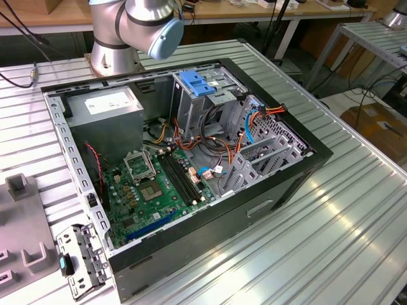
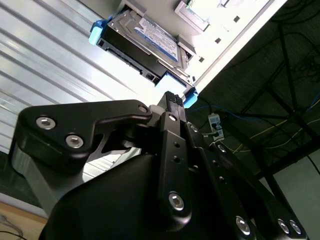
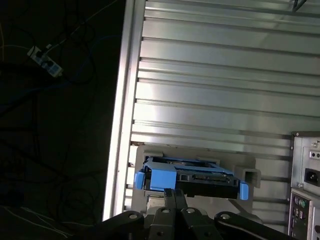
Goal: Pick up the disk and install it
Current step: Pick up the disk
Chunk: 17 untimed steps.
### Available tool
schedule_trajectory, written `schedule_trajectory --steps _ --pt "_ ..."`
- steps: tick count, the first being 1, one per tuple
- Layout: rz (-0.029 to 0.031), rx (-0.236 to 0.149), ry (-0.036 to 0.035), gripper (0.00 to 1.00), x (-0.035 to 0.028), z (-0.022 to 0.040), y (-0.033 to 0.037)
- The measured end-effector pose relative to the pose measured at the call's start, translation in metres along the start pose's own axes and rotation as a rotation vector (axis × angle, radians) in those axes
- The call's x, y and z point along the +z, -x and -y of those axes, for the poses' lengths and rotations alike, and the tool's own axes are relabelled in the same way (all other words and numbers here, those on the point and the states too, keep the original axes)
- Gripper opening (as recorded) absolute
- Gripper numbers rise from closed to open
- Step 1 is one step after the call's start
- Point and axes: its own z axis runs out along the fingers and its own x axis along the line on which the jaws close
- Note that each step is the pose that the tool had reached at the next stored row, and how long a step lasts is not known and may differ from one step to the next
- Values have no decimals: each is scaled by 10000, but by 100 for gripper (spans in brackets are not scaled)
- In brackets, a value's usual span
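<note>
Hand (image 3: pixel 173 192): fingers together, tips well above the disk's blue frame, clamped on nothing as far as I can judge.

Bench (image 3: pixel 225 75): ribbed metal, carrying everything.

Computer case (image 1: pixel 191 159): lying open on the bench, board and wiring exposed. The grey drive cage (image 1: pixel 197 95) with its blue handle is in place.

Holder (image 3: pixel 247 172): grey, near the bench edge.

Disk (image 3: pixel 185 175): seated in the holder, apart from the case.

Progress: pick-up not yet done, install not begun.

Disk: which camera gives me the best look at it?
The second wrist view: the disk shows its labelled face, one long edge and both blue carrier ends. The first wrist view shows it edge-on, sitting in a grey holder.
</note>
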Motion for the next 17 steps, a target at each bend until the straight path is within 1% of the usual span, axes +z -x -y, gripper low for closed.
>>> schedule_trajectory --steps 10,17 --pt "-1 -26 0 11 0 0 0" --pt "-17 -386 1 11 0 0 0"
